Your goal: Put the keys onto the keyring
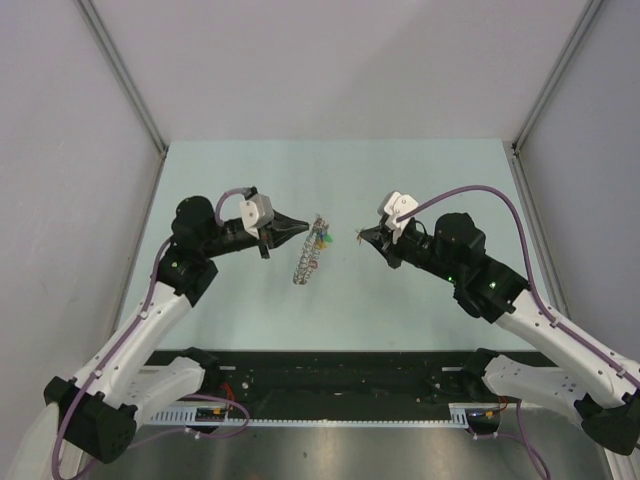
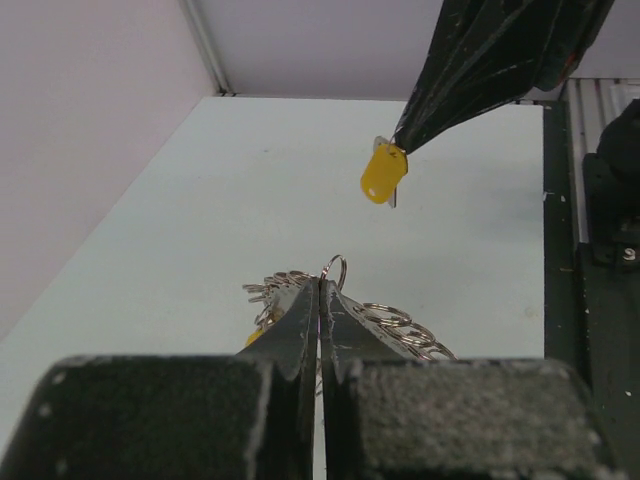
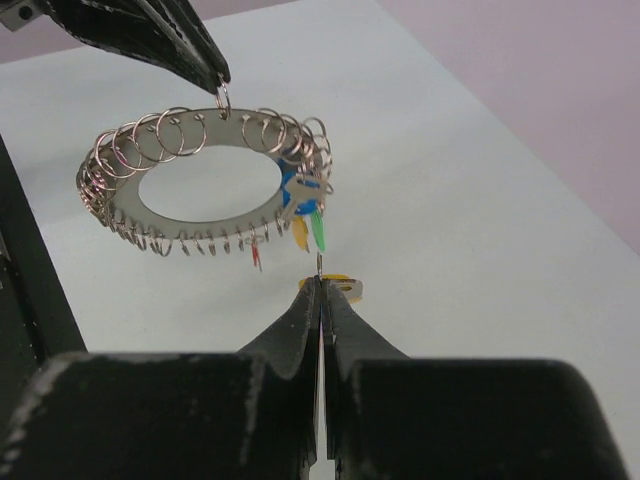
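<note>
Left hand [image 2: 320, 288] holds keyring [image 3: 215, 228] over pale table [image 2: 200, 200] between grey walls [image 1: 330, 60].

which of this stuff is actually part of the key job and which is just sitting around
Part of the job:
keyring, held up by the left gripper
yellow-tagged key, pinched in the right gripper

Just there:
table
black rail along the table's near edge
grey back wall
</note>
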Tool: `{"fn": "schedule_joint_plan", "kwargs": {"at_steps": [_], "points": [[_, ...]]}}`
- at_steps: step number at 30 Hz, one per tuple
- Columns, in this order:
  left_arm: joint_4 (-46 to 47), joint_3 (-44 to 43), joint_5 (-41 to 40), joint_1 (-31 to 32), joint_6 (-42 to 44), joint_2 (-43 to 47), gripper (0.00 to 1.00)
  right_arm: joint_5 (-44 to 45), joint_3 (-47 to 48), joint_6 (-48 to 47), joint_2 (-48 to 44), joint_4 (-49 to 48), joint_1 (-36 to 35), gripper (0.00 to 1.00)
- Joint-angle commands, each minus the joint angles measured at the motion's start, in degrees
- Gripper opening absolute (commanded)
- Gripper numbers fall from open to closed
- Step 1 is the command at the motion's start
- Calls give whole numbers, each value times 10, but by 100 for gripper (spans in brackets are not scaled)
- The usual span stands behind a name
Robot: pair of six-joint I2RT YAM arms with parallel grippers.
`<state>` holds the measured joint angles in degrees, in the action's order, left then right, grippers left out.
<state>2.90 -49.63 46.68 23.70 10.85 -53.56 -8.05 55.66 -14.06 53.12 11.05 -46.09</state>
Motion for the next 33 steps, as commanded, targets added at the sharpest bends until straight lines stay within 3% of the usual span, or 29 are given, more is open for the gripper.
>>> {"fn": "schedule_joint_plan", "kwargs": {"at_steps": [1,8,13,22,33], "points": [[69,-15,87,5,25,-8,0,-46,-6,-18,-9,-51,3,0],[164,37,96,7,-26,-8,0,-72,-8,-31,6,-67,2,0],[236,76,82,20,-87,-22,0,-89,-42,5,11,-138,3,0],[293,108,17,61,-144,-51,0,-83,-87,54,8,-176,3,0],[333,121,18,61,-169,-66,0,-79,-118,63,-6,-190,3,0]]}}
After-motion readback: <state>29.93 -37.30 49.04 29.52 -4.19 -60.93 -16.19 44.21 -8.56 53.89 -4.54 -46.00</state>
